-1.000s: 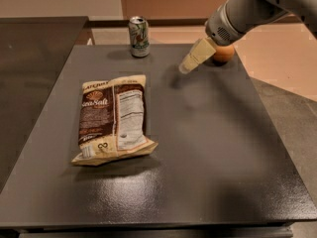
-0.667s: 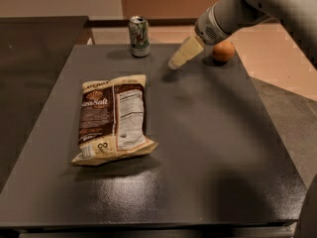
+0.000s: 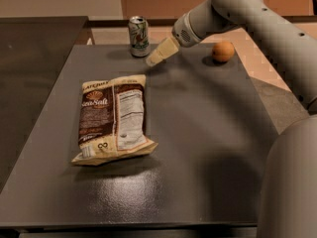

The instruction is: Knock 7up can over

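The 7up can (image 3: 139, 35) stands upright near the far edge of the dark table (image 3: 198, 133), silver-white and green with a silver top. My gripper (image 3: 153, 59) reaches in from the right, low over the table. Its cream-coloured tip points left and down, a short way to the right of the can and slightly nearer to me. It does not touch the can.
A brown and cream chip bag (image 3: 112, 118) lies flat on the left half of the table. A round orange fruit (image 3: 223, 51) sits at the far right, behind my arm (image 3: 257, 29). A second dark surface (image 3: 29, 58) lies to the left.
My gripper has moved left across the far part of the table, away from the orange and close to the can. The can, bag and orange have not moved.
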### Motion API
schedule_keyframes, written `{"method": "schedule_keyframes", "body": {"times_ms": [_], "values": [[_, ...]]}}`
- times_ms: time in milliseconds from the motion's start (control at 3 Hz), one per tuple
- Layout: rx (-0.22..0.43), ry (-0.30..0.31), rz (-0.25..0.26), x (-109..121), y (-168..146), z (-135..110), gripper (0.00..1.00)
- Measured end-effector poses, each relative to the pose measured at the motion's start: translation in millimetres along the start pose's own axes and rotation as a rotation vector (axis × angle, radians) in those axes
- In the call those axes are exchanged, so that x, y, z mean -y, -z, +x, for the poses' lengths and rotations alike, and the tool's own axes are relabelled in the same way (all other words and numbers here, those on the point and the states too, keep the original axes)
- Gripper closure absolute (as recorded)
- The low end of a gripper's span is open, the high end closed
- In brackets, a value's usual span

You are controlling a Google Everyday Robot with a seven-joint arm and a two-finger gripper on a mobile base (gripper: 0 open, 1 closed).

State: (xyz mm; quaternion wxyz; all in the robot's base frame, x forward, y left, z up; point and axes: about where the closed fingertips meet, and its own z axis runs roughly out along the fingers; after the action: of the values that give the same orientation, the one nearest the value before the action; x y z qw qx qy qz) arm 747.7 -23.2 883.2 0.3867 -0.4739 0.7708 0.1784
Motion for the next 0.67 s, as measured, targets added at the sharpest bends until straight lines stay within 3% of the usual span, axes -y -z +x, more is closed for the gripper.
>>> {"method": "schedule_keyframes", "body": {"times_ms": [667], "values": [[0.11,-0.012,-0.039,3.3,-46.8,-42.7,0.0]]}}
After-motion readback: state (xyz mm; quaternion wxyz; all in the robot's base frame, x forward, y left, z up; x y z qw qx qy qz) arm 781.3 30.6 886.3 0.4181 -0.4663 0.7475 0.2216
